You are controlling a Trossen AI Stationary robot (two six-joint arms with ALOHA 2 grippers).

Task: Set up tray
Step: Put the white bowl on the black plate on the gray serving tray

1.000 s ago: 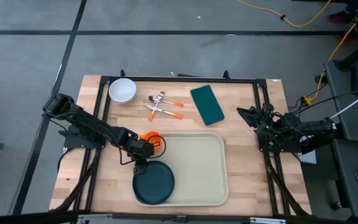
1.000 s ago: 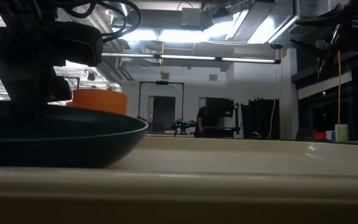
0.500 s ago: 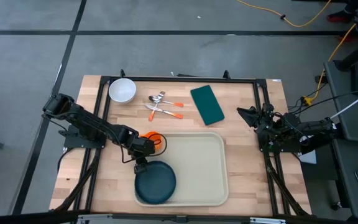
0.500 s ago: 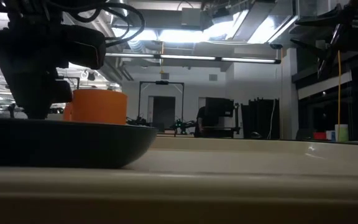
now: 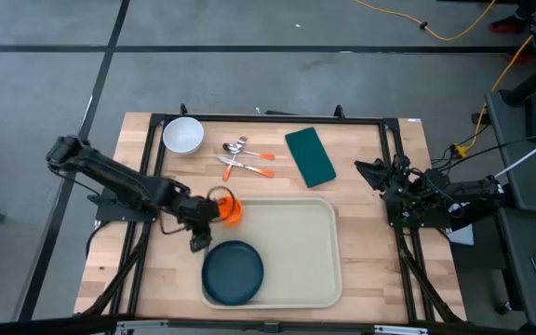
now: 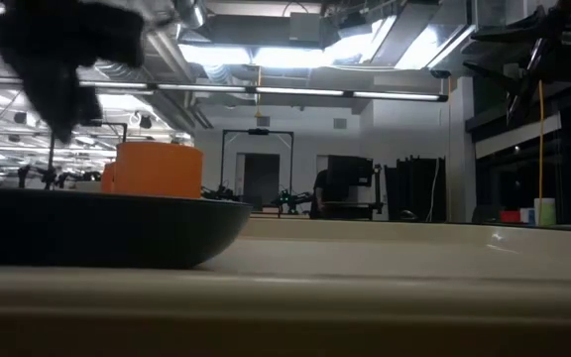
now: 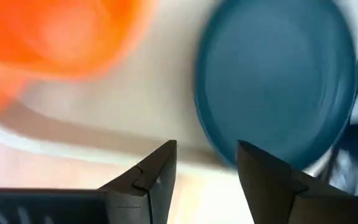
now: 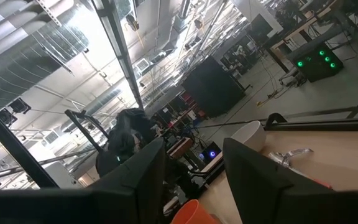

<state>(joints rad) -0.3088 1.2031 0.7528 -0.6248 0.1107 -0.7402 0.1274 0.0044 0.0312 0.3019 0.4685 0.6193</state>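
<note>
The surface (image 5: 361,233) carries the tray (image 5: 296,247) at its near middle, long side across. In the tray's near-left corner lies a plate (image 5: 233,272), flat; the rest of the tray is bare but for a cup. An orange cup (image 5: 229,210) stands at the tray's far-left corner, partly over the rim. Beyond the tray lie a napkin (image 5: 310,155), a spoon, a fork, a knife and a white bowl (image 5: 183,136), nothing in it. The left gripper (image 5: 200,240) hovers beside the plate, fingers parted, holding nothing. The right gripper (image 5: 366,173) waits at the right edge, fingers parted, gripping nothing.
</note>
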